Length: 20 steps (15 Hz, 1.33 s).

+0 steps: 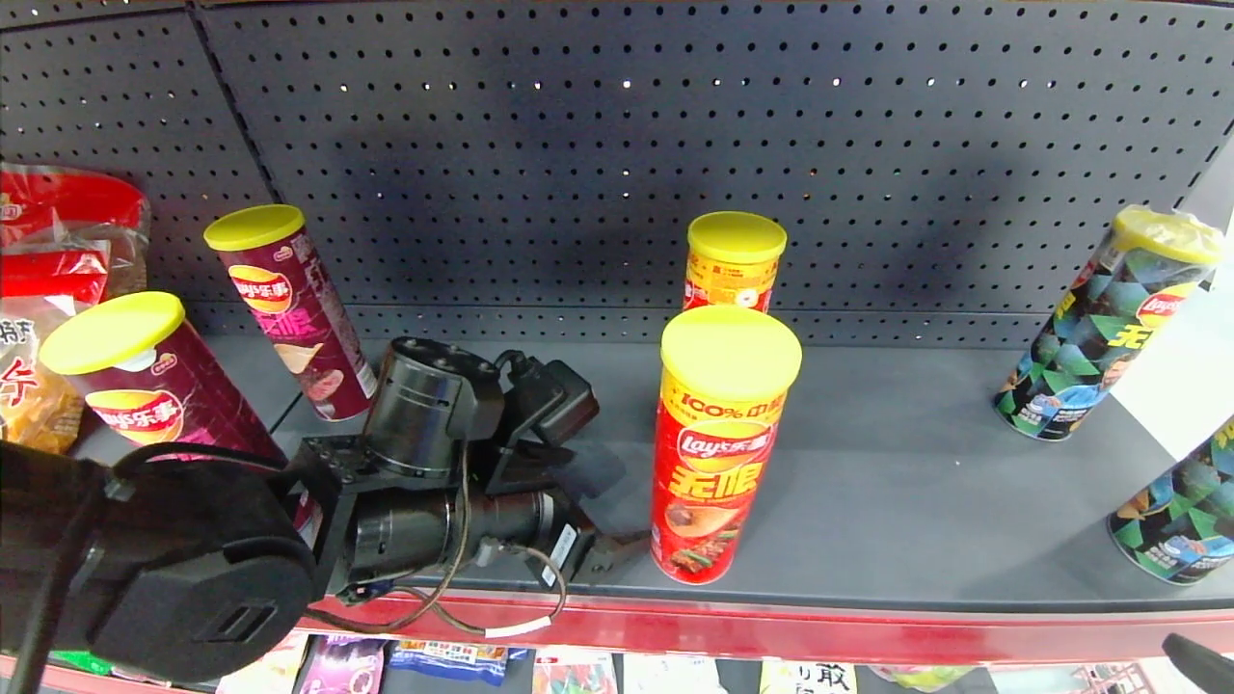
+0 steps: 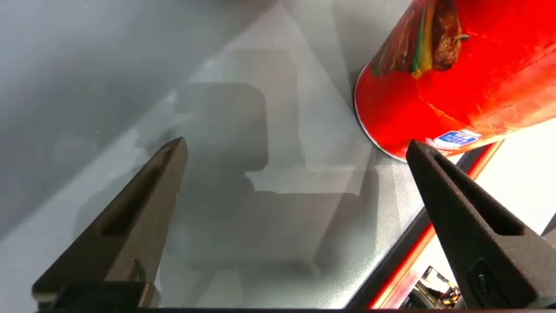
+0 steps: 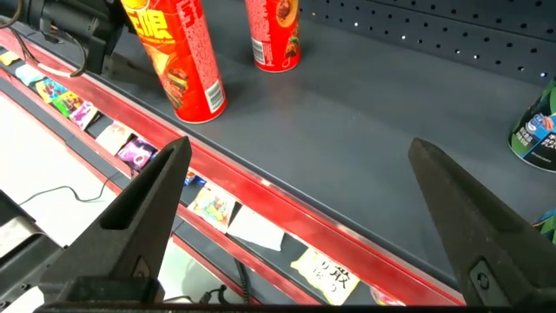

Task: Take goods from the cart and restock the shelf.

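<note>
My left gripper (image 2: 297, 148) is spread and empty, just beside the red can (image 1: 721, 463), which stands upright at the shelf (image 1: 916, 492) front edge; my right gripper (image 3: 300, 148) is spread too. I judge a sideways right move could knock the can off.

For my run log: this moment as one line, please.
left gripper: open, empty, beside front red chip can with yellow lid | can: upright on grey metal shelf | right gripper: open, empty, before shelf edge
</note>
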### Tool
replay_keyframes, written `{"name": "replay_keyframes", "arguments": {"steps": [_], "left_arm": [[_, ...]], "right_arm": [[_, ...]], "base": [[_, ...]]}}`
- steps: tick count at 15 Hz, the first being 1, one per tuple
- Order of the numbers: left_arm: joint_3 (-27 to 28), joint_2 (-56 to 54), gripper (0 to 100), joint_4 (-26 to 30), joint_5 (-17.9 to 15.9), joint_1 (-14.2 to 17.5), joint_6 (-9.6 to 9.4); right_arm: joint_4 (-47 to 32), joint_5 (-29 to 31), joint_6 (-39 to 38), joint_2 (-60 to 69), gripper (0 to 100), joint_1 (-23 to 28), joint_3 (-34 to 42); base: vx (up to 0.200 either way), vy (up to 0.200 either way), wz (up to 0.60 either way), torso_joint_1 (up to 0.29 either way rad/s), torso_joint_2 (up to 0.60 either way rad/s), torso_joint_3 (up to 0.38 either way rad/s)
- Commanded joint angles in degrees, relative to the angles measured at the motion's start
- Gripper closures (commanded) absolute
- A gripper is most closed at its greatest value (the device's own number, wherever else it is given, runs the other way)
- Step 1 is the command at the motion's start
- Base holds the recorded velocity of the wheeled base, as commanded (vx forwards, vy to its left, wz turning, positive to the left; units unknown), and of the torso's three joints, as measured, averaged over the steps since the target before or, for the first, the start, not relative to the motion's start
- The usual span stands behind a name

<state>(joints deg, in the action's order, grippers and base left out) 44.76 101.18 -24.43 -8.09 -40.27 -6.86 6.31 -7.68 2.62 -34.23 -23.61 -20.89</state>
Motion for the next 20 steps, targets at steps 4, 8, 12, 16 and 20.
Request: {"name": "replay_keyframes", "arguments": {"steps": [4, 8, 12, 16, 20], "left_arm": [[0.9, 0.6, 0, -0.2, 0.0, -0.7, 0.01], [0.9, 0.8, 0, -0.2, 0.0, -0.8, 0.01], [2.3, 1.8, 0, -0.2, 0.0, -0.8, 0.01], [2.2, 2.0, 0, -0.2, 0.1, -0.8, 0.01], [-3.9, -6.3, 0, -0.2, 0.8, -0.4, 0.36]], "right_arm": [[-0.1, -0.1, 0.0, -0.2, 0, 0.0, 0.1], [0.0, 0.0, 0.0, -0.3, 0, 0.0, 0.1], [0.0, 0.0, 0.0, -0.4, 0, 0.0, 0.0], [0.0, 0.0, 0.0, -0.3, 0, 0.0, 0.1], [-0.2, 0.1, 0.0, 0.7, 0, 0.1, 0.9]], "base": [[0.000, 0.000, 0.00, 0.000, 0.00, 0.000], [0.000, 0.000, 0.00, 0.000, 0.00, 0.000], [0.000, 0.000, 0.00, 0.000, 0.00, 0.000], [0.000, 0.000, 0.00, 0.000, 0.00, 0.000], [0.000, 0.000, 0.00, 0.000, 0.00, 0.000]]}}
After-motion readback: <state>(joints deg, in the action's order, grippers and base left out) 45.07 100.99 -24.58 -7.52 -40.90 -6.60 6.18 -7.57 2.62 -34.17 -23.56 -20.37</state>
